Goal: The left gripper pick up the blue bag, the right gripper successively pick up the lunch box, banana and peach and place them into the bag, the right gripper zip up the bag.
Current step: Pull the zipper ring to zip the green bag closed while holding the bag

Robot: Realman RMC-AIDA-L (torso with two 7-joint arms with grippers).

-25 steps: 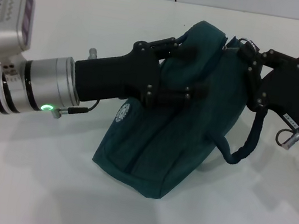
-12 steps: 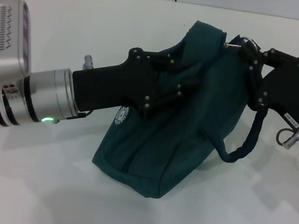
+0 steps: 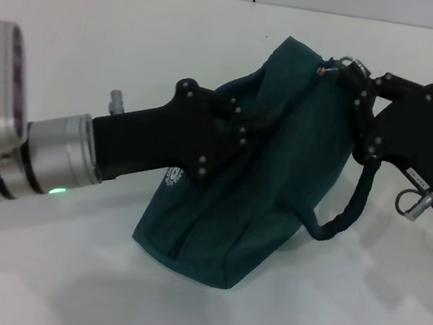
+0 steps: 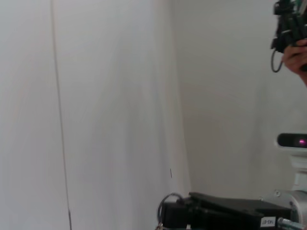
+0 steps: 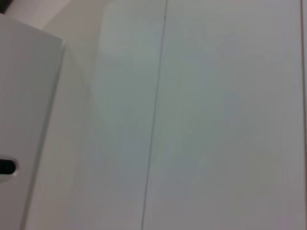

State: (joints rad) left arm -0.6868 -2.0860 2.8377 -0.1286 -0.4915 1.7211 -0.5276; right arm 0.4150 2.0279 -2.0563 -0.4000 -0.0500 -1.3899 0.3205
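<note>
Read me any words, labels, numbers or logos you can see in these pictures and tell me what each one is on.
Nothing here can be read as text.
Round white emblem on the blue bag, partly hidden behind the left gripper: too small to read.
Small white label on the right gripper body: too blurred to read.
White label on the black equipment in the left wrist view: characters too blurred to make out.

- A big pale wall (image 5: 216, 120) fills most of the view.
- A thin dark line (image 5: 153, 120) runs down the wall from one edge to the other.
- A white flat panel (image 5: 26, 134) stands at one side, in front of the wall.
- A small dark slot (image 5: 6, 166) sits on the panel, at the picture's edge.
</note>
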